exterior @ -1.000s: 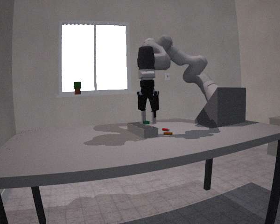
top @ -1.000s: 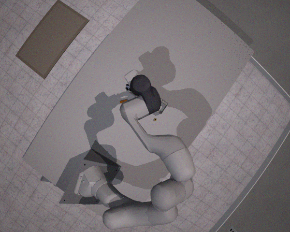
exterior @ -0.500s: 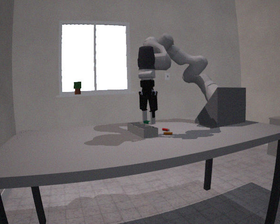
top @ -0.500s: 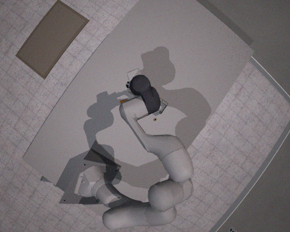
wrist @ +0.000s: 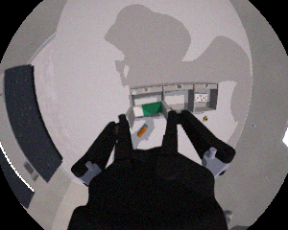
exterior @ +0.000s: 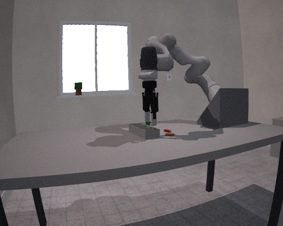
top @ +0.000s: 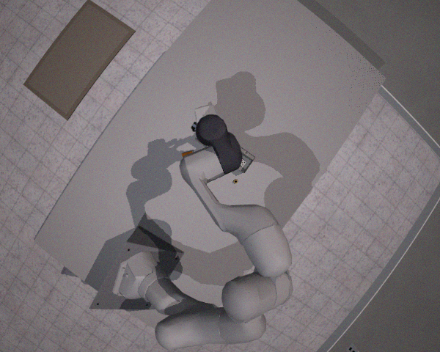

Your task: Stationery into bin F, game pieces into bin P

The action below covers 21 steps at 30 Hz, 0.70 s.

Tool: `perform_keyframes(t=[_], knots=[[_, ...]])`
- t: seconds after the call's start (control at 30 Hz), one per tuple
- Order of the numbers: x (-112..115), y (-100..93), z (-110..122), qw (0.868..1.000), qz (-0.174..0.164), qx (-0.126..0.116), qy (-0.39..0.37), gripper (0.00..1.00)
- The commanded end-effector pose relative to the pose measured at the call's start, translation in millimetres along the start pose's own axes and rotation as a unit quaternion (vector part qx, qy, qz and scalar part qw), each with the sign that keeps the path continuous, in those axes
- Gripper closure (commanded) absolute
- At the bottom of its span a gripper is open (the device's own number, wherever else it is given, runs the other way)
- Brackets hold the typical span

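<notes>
My gripper is open and empty above a green and white block in the left compartment of the grey three-part bin tray, as the wrist view shows. A white die with black dots lies in the right compartment. The middle one looks empty. The marks on the back wall are too small to read. An orange cylinder and a red cylinder lie on the table. The arm hides the gripper and most of the tray in the top view.
A small yellow and black piece lies on the table just outside the tray, near the die's compartment. The arm's dark grey mounting block stands at the right in the exterior view.
</notes>
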State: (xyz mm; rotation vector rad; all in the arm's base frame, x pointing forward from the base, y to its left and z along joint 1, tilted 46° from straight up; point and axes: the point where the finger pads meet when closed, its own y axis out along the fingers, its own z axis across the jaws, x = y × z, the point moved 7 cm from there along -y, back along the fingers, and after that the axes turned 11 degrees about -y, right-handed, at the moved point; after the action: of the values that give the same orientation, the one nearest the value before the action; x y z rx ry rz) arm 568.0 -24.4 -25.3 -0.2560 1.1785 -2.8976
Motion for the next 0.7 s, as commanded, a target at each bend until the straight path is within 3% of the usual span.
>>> perform_keyframes(t=[0.0,0.43,0.67], knots=[[0,-1.0,-1,1.000,0.003,-0.002,0.023,0.61],[0,-1.0,1,1.000,0.003,-0.002,0.023,0.61],[0,9.0,1,1.000,0.003,-0.002,0.023,0.61]])
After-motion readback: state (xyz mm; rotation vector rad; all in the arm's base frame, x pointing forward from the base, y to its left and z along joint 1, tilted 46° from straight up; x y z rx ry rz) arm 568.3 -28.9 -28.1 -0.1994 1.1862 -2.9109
